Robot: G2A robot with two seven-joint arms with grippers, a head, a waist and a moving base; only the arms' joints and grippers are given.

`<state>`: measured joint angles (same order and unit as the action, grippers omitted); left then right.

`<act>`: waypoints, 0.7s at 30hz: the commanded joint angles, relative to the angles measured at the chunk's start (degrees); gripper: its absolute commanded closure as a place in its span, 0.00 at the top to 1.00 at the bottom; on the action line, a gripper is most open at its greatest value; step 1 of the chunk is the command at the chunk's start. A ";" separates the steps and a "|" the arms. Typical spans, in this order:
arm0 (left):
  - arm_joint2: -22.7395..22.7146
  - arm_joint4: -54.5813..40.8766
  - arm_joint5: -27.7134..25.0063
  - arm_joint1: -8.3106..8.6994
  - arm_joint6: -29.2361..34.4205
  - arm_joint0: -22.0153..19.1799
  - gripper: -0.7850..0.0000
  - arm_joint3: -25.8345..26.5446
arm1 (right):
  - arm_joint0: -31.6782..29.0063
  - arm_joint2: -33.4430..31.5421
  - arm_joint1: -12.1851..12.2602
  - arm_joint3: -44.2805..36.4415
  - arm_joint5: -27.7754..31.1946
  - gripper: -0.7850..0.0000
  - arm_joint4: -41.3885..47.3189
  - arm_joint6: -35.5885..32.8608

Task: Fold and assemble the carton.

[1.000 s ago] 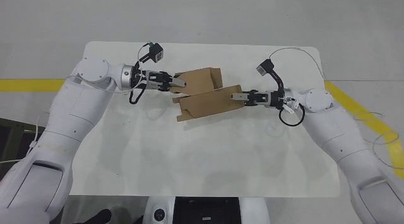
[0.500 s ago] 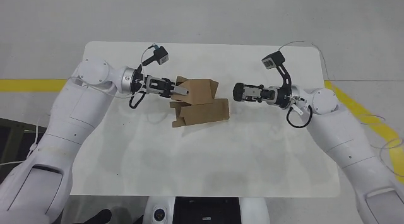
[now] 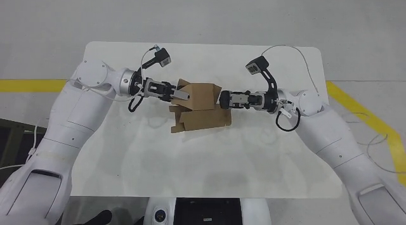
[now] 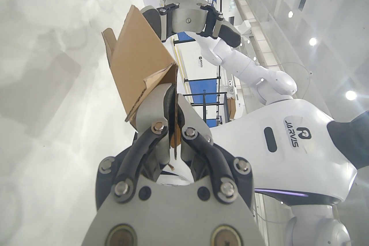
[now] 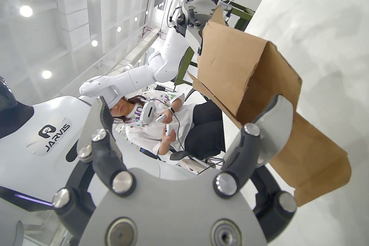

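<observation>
I am pinching a thin flap of the carton [image 4: 138,62] in my left gripper [image 4: 170,97], the two curved metal fingers [image 4: 150,105] pressing together on its raw corrugated edge. The carton is brown cardboard, only half formed. A flat panel is rising just beyond my left fingertips, creased at its corner. A longer folded section is hanging lower, above the white table [image 3: 127,161] beneath both sets of fingers. My right gripper [image 5: 190,114] is facing the left one from the carton's far end, holding its fingers spread wide. One smooth silver finger [image 5: 276,117] is lying against or just beside the carton's open end; I can't quite tell whether it is touching. The other, toothed finger [image 5: 101,117] is standing well clear of the cardboard.
</observation>
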<state>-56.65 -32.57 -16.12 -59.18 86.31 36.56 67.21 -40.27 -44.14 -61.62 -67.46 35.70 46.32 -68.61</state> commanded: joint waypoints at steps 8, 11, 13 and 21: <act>-0.39 -0.55 0.97 0.05 0.57 0.39 0.00 0.34 | -0.40 0.56 -1.34 0.27 -1.11 0.97 3.86 -1.10; -0.49 -0.68 1.05 0.05 0.67 0.58 0.00 0.75 | -0.48 0.65 -1.89 1.02 -1.57 0.96 4.59 -1.57; -0.56 -0.66 1.15 0.06 0.67 0.69 0.00 0.99 | -0.40 0.70 -2.28 1.54 -1.90 0.95 4.77 -1.90; -0.80 -0.56 1.38 0.10 0.74 1.04 0.00 1.99 | -0.37 0.52 -3.81 3.25 -2.79 0.84 5.45 -2.79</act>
<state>-57.45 -33.14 -14.77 -59.08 87.05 37.54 69.06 -40.69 -43.68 -65.21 -64.48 33.08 51.68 -71.24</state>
